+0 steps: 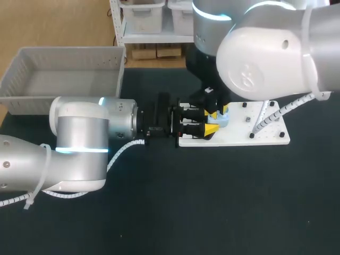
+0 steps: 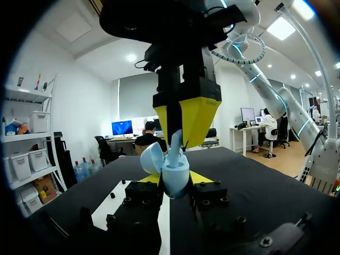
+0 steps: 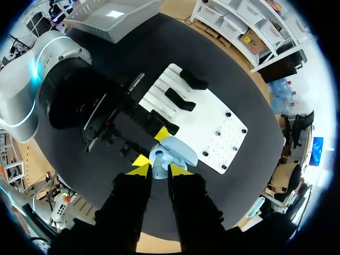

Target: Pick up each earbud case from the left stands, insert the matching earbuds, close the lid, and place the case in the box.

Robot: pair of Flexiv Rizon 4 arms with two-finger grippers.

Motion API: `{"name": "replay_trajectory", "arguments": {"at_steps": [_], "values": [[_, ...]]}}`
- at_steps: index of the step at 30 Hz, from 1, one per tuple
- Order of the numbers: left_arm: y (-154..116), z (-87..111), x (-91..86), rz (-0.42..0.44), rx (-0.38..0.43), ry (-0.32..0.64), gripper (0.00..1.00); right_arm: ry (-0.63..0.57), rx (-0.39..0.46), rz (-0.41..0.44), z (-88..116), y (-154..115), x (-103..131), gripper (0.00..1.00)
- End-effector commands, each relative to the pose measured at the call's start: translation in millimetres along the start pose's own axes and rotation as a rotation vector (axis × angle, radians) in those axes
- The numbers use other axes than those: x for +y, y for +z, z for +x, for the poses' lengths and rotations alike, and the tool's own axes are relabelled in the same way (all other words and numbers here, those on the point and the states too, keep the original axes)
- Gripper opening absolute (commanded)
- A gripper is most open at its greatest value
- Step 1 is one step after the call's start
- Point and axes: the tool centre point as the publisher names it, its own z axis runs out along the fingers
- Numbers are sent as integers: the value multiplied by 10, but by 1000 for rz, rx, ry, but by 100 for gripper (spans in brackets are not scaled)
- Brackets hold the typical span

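left tool (image 2: 178,178) around open earbud case (image 2: 173,171)

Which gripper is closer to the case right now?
Left. The left gripper holds the open case between its fingers, at the white board's edge. The right gripper is just above the case, pinching an earbud at its opening.
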Motion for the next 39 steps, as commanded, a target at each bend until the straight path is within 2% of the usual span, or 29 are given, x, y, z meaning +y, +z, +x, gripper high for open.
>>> {"name": "replay_trajectory", "arguments": {"at_steps": [1, 17, 19, 20, 21, 29, 33, 36, 39], "values": [[3, 8, -16, -7, -2, 3, 0, -1, 0, 1, -20, 22, 1, 0], [3, 8, -16, -7, -2, 3, 0, -3, 17, 4, -68, 84, 5, 0], [3, 8, -16, -7, -2, 3, 0, -1, 20, 5, -67, 85, 6, 47], [3, 8, -16, -7, -2, 3, 0, -1, 21, 5, -60, 82, 8, 81], [3, 8, -16, -7, -2, 3, 0, -1, 21, 3, -51, 73, 7, 100], [3, 8, -16, -7, -2, 3, 0, -21, -2, -34, 113, -170, 22, 100], [3, 8, -16, -7, -2, 3, 0, 18, -29, -77, 126, -304, -64, 100], [3, 8, -16, -7, -2, 3, 0, 116, -71, -69, 39, -358, -174, 100], [3, 8, -16, -7, -2, 3, 0, 361, -121, -49, -117, -368, -358, 100]]}}
